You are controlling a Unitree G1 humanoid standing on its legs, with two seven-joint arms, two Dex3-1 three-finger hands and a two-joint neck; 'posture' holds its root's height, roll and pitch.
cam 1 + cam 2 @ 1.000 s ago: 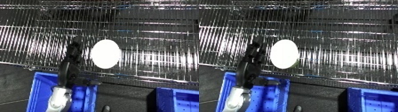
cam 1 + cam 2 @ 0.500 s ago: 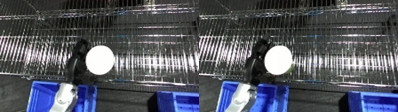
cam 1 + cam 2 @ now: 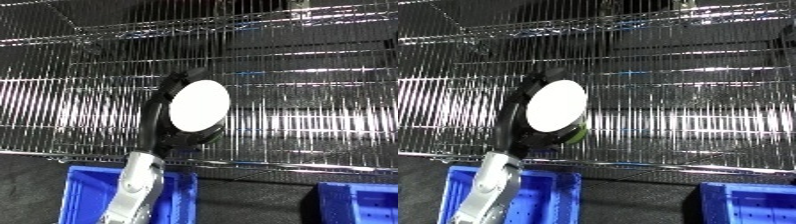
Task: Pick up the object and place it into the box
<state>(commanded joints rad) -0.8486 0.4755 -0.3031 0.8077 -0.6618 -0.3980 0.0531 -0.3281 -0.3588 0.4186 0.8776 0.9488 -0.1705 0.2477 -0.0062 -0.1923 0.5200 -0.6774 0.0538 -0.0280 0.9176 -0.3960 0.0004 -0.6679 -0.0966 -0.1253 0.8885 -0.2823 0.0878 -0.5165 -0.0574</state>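
Pickup looks underway: left black hand (image 3: pixel 164 127) is cupping the white oval disc (image 3: pixel 199 105) above the wire shelf's (image 3: pixel 311 125) front edge; drop into blue plastic bin (image 3: pixel 84 197) pending.

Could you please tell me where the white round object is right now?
The white round object is at about the centre of the left eye view, held by the left hand in front of the wire shelf, above the left blue bin.

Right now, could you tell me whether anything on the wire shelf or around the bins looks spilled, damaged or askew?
Nothing stands out. The left hand holds a white oval object in front of the wire shelf; a blue bin sits below it and a second blue bin to the right. No spill or damage shows.
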